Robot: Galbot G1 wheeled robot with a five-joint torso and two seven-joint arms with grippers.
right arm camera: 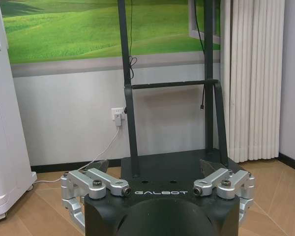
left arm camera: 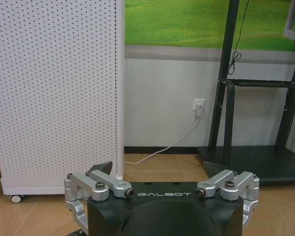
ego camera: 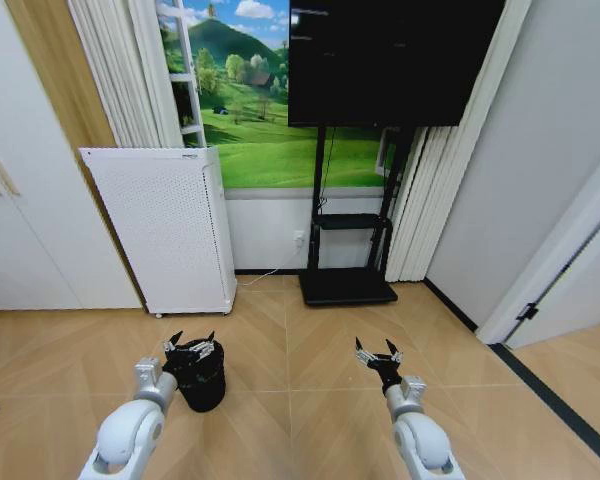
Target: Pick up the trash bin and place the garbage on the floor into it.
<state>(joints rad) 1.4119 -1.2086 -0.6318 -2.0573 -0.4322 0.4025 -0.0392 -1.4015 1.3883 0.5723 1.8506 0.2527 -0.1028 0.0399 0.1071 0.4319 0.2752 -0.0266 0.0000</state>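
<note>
The trash bin [ego camera: 204, 381], small, black and round, stands on the wooden floor at the near left. My left gripper [ego camera: 191, 344] hovers open just over its rim on the near side, with nothing held. In the left wrist view the left gripper [left arm camera: 160, 169] holds nothing between its spread fingers and faces the white appliance. My right gripper [ego camera: 378, 351] hangs open over bare floor to the right of the bin, and in the right wrist view the right gripper [right arm camera: 155, 166] faces the TV stand. The garbage is out of view.
A tall white perforated appliance [ego camera: 166, 226] stands against the wall behind the bin, its cord running to a wall socket [left arm camera: 199, 105]. A black TV stand [ego camera: 345, 284] with a screen stands straight ahead. White cupboards are at the left, with a door frame [ego camera: 540, 270] at the right.
</note>
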